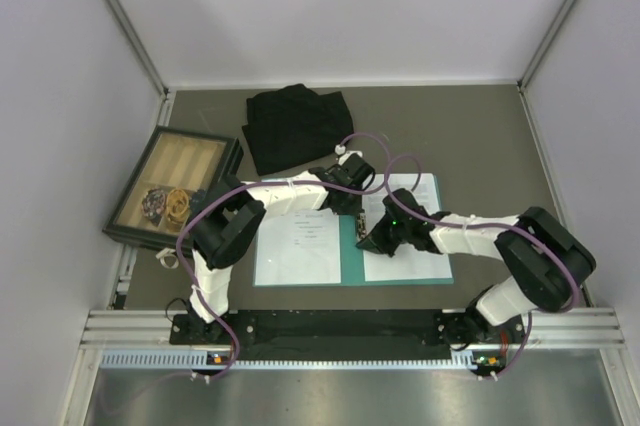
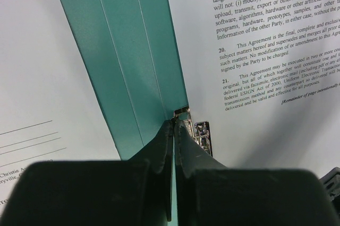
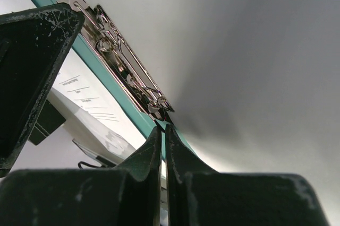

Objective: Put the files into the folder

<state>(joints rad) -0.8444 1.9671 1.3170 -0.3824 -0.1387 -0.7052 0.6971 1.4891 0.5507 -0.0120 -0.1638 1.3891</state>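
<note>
Near the middle of the bench [image 1: 480, 136], the teal folder [image 1: 350, 264] lies open and flat, with one white sheet [image 1: 298, 246] on its left half and a second sheet [image 1: 420, 191] on its right half; a bare strip of teal shows between them at the spine. Both tools meet over that strip: the left tool [image 1: 352, 209] reaches in from the left and the right tool [image 1: 366, 243] from the right, their tips near each other. From above, the arms hide what lies under those tips, but this view alone takes in the whole folder, the black cloth [image 1: 295, 126] beyond it and the wooden tray [image 1: 195, 135] well off to the left. The left wrist view shows the left tool's fingers pressed together, tips right at the end of a small metal clip [image 2: 202, 133] on the spine, against the edge of a sheet printed with numbered clauses; the sheet across the teal strip carries ruled lines. The right wrist view shows the right tool's fingers likewise pressed together, tips at one end of the same shiny clip, whose full length along the spine appears only here. Whether either tool actually touches the clip cannot be told, and neither pinches paper or card
</note>
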